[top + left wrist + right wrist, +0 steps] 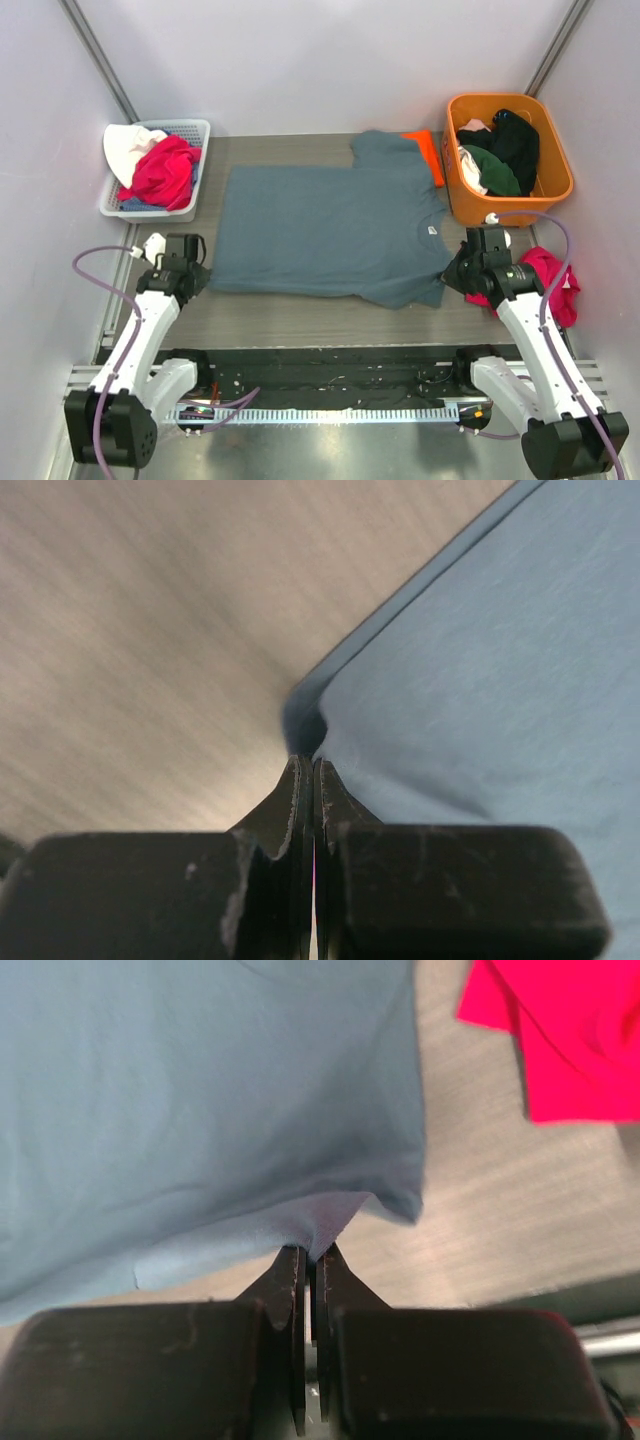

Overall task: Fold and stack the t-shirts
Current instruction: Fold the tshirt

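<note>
- Pinching both near corners of the grey shirt [330,230] is where I stand in the top view. It lies spread flat across the surface [300,320], collar end to the right. My left tool [203,277] is at its near-left corner and my right tool [455,277] at its near-right edge.
- The orange shirt [425,150] shows at the far right, partly under the grey one and just beside the tub [560,185]. A basket [200,128] of clothes sits far left, and a pink cloth [560,285] lies by my right arm.
- From the left wrist, my left tool [313,765] is closed to a thin slit on the grey corner [480,680]. The cloth puckers up into the tips, with bare surface [150,630] to the left.
- From the right wrist, my right tool [311,1252] is likewise nearly closed, with a fold of grey hem [200,1090] drawn between the tips. The pink cloth [560,1040] is well apart.
- I judge this as the start of the first fold: both grasps made, the corners already lifted.
- Next I would raise both corners further together and carry the near edge over to the far edge. I need to keep the two tools level so the cloth does not skew or drag the orange shirt.
</note>
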Available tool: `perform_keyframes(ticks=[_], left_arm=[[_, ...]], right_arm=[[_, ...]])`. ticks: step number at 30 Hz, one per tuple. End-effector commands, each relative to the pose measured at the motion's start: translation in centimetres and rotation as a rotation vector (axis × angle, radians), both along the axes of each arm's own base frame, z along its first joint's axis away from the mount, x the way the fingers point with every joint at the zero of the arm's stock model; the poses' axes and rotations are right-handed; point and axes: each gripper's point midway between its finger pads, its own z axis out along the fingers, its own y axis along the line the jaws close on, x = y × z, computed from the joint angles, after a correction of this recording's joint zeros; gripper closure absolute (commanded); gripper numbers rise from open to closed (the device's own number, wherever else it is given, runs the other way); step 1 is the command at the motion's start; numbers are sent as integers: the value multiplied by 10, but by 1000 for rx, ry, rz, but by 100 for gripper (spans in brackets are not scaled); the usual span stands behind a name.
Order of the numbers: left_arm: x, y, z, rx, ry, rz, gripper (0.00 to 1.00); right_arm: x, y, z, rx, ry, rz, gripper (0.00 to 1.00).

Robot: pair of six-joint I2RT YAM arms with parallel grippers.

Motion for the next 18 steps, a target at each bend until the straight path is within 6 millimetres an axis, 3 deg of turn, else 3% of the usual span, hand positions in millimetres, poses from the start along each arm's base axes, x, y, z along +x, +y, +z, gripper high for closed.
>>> perform_keyframes(ticks=[1,9,10,18], left_arm=[[53,3,41,35,-173,-13,100],[113,-4,46,38,-208,-58,100],[118,-5,46,40,-206,-67,100],[150,-10,37,39,-190,-95,100]], right_arm=[[42,6,18,30,-133,-19,99],[95,13,23,28,-197,13,99],[100,13,17,20,-175,17,99],[142,14,24,1,-210,11,99]])
